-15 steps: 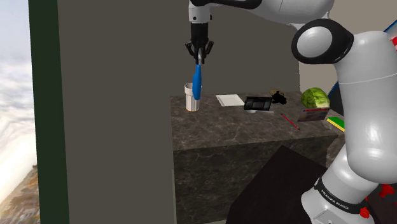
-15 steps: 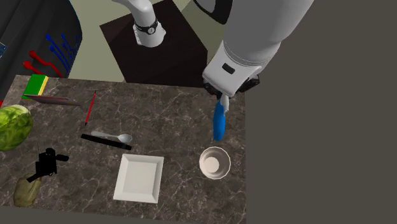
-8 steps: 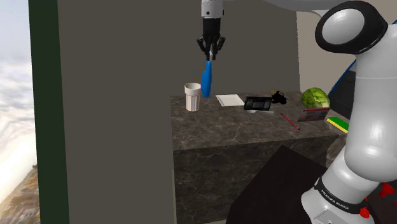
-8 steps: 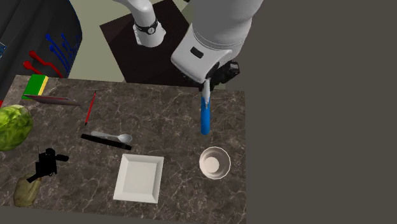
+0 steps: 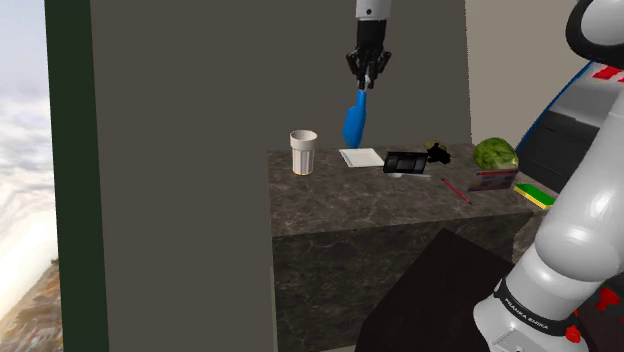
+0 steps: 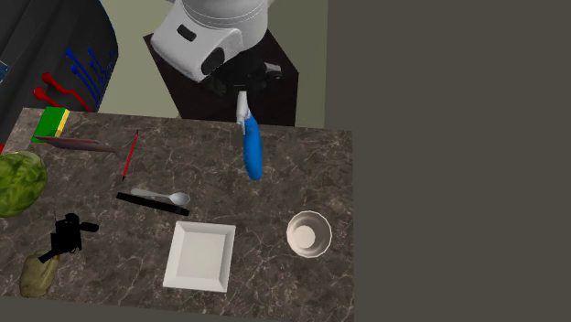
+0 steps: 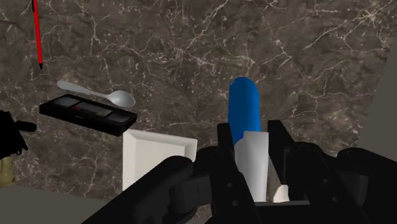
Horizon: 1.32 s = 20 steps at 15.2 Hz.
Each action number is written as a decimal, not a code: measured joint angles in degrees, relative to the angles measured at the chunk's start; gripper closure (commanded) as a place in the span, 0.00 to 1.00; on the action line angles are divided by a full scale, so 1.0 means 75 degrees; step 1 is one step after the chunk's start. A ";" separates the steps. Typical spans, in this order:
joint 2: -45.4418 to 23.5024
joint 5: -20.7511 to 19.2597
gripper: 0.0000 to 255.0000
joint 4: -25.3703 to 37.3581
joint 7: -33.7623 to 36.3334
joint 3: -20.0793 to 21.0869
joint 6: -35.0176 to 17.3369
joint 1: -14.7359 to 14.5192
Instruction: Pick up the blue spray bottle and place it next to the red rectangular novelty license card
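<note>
**While held aloft: spray bottle [image 5: 356,118] in gripper [image 5: 368,72]**

While clamped at its white neck, hangs blue body downward and slightly tilted, well clear of the table [image 5: 380,205]. Gripped between both black fingers, closed in to the width of the neck, with nothing else held. Confirmed in the wrist view: fingers pressed against either side of the white neck, blue body pointing away toward the dark marbled surface.

Position over the table, second exterior view:
- Over the middle of the top, toward the edge nearest the robot's stand.
- Between the red pencil [image 6: 131,154] on the view's left and the white cup [image 6: 308,233] toward the lower right.
- Apart from the white square plate [image 6: 199,256] and from the grey spoon [image 6: 165,196] lying against a flat black case [image 6: 151,204].

Position in the shoulder view: above the plate, to the right of the cup.

Target reference: red card [image 6: 78,144], near the table's far left end in the second exterior view. Just beside a green-and-yellow sponge [image 6: 51,123], near a green melon [image 6: 18,181]. Well apart from the bottle, with the pencil in between.
</note>
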<state>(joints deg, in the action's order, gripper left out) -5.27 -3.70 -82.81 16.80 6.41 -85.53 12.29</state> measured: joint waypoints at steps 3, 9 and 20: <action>0.0646 0.0056 1.00 -0.0667 -0.0473 -0.0220 -0.0044 0.0263; 0.1592 0.0042 1.00 -0.1460 -0.1416 -0.0713 0.0043 0.0701; 0.2738 -0.0277 1.00 -0.2156 -0.3290 -0.1820 0.0354 0.1449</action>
<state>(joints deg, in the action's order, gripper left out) 15.27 -5.78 -98.98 -7.87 -7.24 -82.87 23.15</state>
